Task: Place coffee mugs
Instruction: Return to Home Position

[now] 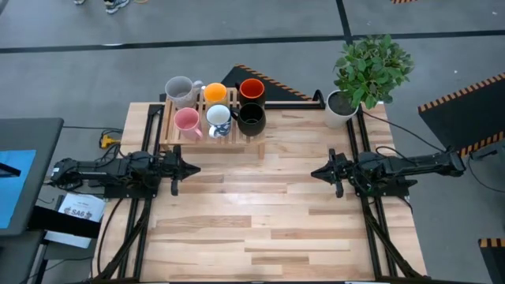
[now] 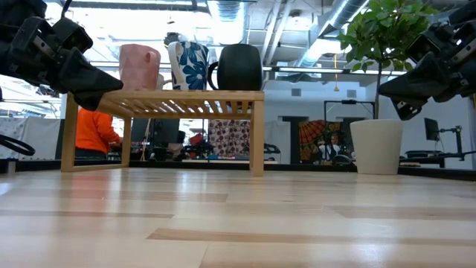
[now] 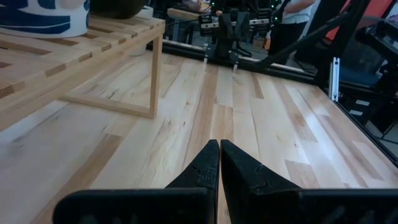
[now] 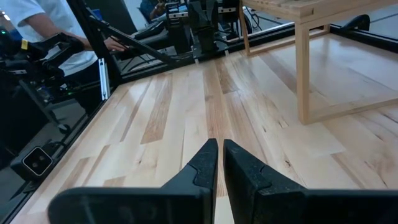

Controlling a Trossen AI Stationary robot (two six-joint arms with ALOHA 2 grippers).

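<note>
Left gripper and right gripper are tapered, black.

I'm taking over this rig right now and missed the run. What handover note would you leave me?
Left gripper: fingers shut, empty, raised at the left side of the table.
Right gripper: fingers shut, empty, raised at the right side.
Mugs: all six stand on the wooden shelf. Back row: grey mug, orange mug, red-inside mug. Front row: pink mug, white mug, black mug.
Done: every mug is placed.
Left: no mug to place, it seems.
</note>
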